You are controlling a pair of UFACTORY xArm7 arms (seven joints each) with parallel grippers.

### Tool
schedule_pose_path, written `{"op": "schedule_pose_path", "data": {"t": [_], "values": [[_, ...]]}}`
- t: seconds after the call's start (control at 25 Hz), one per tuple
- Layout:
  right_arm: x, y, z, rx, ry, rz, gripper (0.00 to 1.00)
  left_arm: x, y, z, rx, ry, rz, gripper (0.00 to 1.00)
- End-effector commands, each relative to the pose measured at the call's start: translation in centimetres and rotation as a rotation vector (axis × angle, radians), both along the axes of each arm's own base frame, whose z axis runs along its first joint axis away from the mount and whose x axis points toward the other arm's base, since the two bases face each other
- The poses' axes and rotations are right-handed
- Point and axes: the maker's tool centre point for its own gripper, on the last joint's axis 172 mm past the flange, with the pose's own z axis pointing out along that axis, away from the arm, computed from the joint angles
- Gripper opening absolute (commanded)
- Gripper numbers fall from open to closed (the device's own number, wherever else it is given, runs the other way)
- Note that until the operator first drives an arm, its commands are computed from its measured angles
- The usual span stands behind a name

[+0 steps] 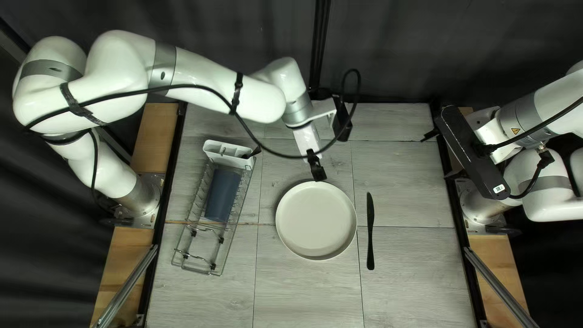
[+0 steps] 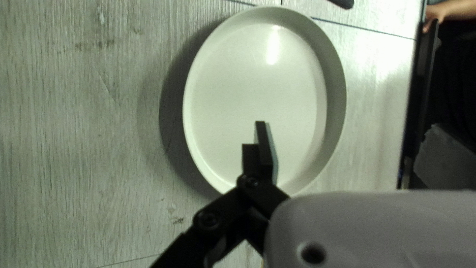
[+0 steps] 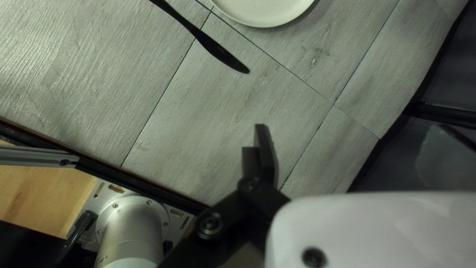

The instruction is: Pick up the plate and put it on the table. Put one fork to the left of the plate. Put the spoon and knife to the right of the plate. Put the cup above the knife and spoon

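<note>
A white plate [image 1: 315, 221] lies flat mid-table, also in the left wrist view [image 2: 256, 85]. A black knife [image 1: 370, 230] lies just right of it, pointing toward the far edge, and shows in the right wrist view [image 3: 208, 41]. A blue cup [image 1: 222, 193] lies on its side in the wire dish rack [image 1: 200, 255] at the left. My left gripper [image 1: 316, 171] hovers open over the plate's far rim; one finger [image 2: 261, 145] shows, holding nothing. My right gripper [image 1: 444, 123] hangs open and empty above the table's right edge. I see no fork or spoon clearly.
A white cutlery holder [image 1: 227, 152] stands at the rack's far end, with something dark poking out. A person's hand [image 2: 435, 11] shows beyond the table's near edge. My right arm's base [image 3: 130, 230] sits under its gripper. Bare table lies left of the plate and near the front.
</note>
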Motion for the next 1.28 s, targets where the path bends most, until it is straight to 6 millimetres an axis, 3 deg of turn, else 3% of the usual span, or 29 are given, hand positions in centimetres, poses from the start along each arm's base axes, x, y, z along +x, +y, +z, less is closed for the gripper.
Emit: {"op": "schedule_pose_path", "data": {"t": [0.04,0.36,0.68,0.84,1.04,1.28], "values": [[0.0,0.0,0.0,0.0,0.0,0.0,1.0,-0.1,0.0,0.0,0.007,0.0,0.009,1.0],[0.0,0.0,0.0,0.0,0.0,0.0,1.0,-0.8,0.0,-0.6,0.065,0.024,0.012,1.0],[0.0,0.0,0.0,0.0,0.0,0.0,1.0,-4.8,1.3,0.5,0.213,0.045,0.029,1.0],[0.0,0.0,0.0,0.0,0.0,0.0,1.0,-5.7,2.2,0.6,0.275,0.05,0.036,1.0],[0.0,0.0,0.0,0.0,0.0,0.0,1.0,-6.9,3.2,1.0,0.289,0.027,-0.101,1.0],[0.0,0.0,0.0,0.0,0.0,0.0,1.0,-8.5,3.3,3.0,0.264,0.033,-0.339,1.0]]}}
